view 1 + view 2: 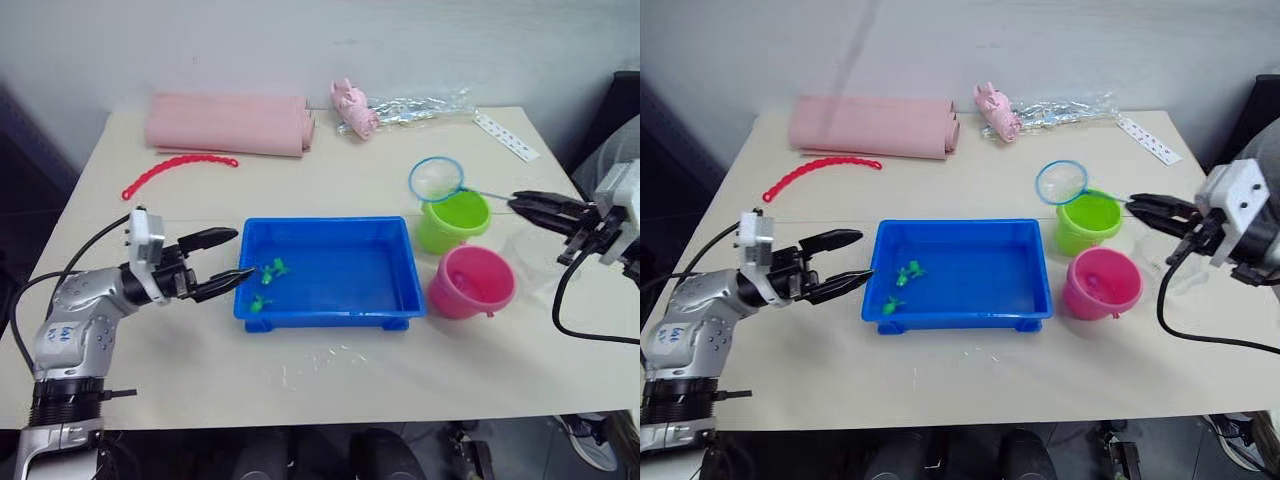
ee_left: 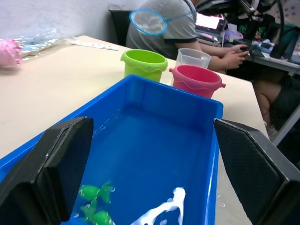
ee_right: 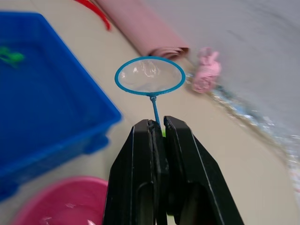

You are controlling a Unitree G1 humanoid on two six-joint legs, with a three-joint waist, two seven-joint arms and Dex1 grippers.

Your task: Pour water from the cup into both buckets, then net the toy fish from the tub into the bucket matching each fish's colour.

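Black fingers of the right gripper (image 3: 159,136) pinch the net (image 3: 150,75) by its thin handle above the green bucket (image 1: 454,220); a twist could drop it. Left gripper (image 1: 222,262), jaws apart, hovers at the tub (image 1: 400,300) near green fish (image 1: 274,268). No pink fish can be made out.

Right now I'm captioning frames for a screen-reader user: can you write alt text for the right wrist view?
The right gripper is shut on the net, held above the table with its ring empty. The blue tub lies to one side, the pink bucket close beneath.
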